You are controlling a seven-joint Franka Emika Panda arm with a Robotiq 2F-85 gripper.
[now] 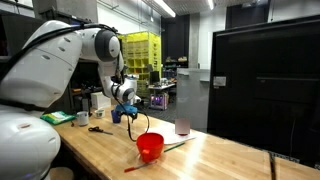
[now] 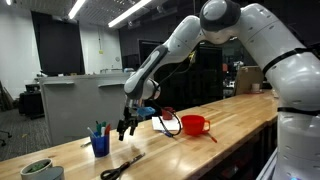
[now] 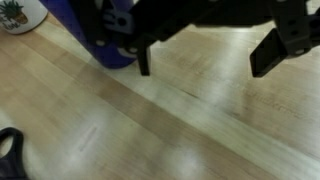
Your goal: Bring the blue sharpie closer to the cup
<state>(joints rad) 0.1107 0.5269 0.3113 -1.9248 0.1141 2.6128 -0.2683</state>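
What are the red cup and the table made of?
The red cup looks like shiny plastic, probably: one bright, smooth colour all over. The table looks like varnished wood: pale strips with grain, and lights reflecting off it.

An exterior view stands close behind the robot's white arm point(image 1: 60, 60) and looks along the desk point(image 1: 230, 155) toward the red cup point(image 1: 150, 147). An exterior view set low faces back along the same desk point(image 2: 240, 122), sharing arm and cup (seen from opposite sides). The wrist view looks down, very near the wood, past its fingers point(image 3: 143, 62) and the blue cup point(image 3: 105, 45).
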